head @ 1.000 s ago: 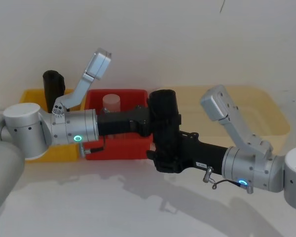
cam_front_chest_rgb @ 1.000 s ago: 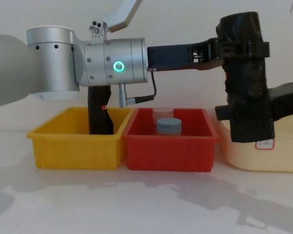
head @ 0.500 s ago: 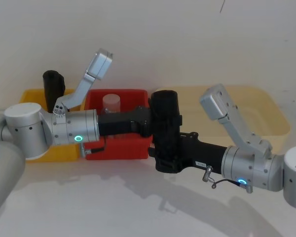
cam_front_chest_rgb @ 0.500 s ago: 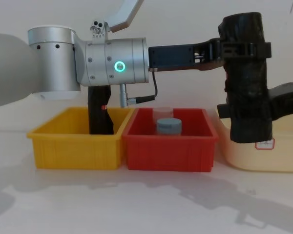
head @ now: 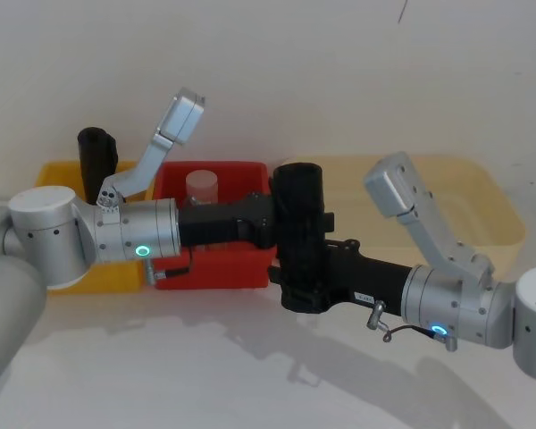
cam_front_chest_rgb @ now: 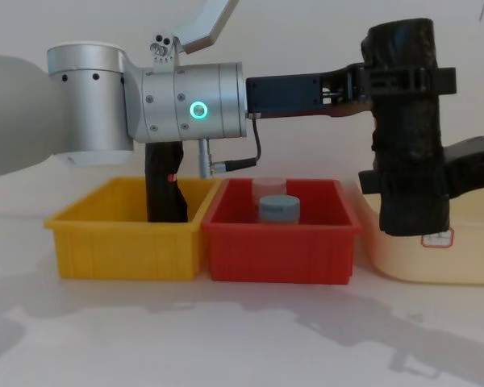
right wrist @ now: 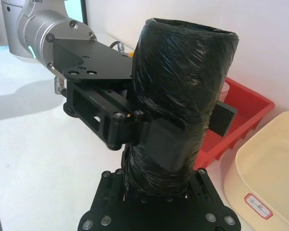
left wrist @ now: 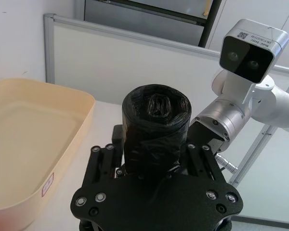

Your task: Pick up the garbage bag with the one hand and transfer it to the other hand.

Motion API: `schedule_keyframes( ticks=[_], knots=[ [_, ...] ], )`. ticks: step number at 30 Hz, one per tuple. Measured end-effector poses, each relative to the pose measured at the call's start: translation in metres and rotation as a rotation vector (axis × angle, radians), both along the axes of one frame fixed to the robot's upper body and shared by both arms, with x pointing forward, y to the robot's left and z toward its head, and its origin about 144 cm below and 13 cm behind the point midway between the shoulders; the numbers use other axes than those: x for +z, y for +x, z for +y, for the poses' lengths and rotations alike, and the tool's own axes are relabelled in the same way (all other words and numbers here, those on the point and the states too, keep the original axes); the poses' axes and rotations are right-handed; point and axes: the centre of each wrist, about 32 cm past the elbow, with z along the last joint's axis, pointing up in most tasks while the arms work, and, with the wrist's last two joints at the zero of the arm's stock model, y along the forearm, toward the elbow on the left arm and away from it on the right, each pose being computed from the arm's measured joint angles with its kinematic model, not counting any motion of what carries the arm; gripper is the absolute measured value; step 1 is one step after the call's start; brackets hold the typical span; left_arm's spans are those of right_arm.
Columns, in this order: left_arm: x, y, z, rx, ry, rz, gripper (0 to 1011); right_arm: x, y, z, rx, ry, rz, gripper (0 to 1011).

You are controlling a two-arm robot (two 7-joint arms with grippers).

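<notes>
Above the white table [head: 205, 357], left tool [head: 297, 217] and right tool [head: 304, 284] both clasp the garbage bag [head: 300, 183], with their tips sticking out past its sides.

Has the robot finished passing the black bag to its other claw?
Not quite. Done: the bag is up in the air, upright, off the table. In hand: the left claw grips it near the top and the right claw is closed round its lower part, so both hold it. Left to do: the left claw lets go and backs away, so the right claw has it alone.
</notes>
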Motion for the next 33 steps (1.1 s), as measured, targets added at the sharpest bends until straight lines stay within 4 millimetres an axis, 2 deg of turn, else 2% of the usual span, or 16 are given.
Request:
schedule_keyframes(
  ticks=[11,15,25,33],
  knots=[
    [-0.001,-0.002,0.004,0.007,-0.004,0.015,945,0.001,0.000,-0.001,-0.030,0.032,-0.012,506],
    [0.000,-0.004,0.010,0.018,-0.011,0.024,1001,0.003,0.002,-0.003,-0.055,0.047,-0.024,506],
    [0.002,-0.014,0.030,0.064,-0.034,0.036,1001,0.008,0.017,-0.009,-0.127,0.056,-0.067,505],
    [0.005,-0.024,0.052,0.137,-0.055,0.037,1001,0.015,0.037,-0.012,-0.202,0.030,-0.126,505]
  ],
)
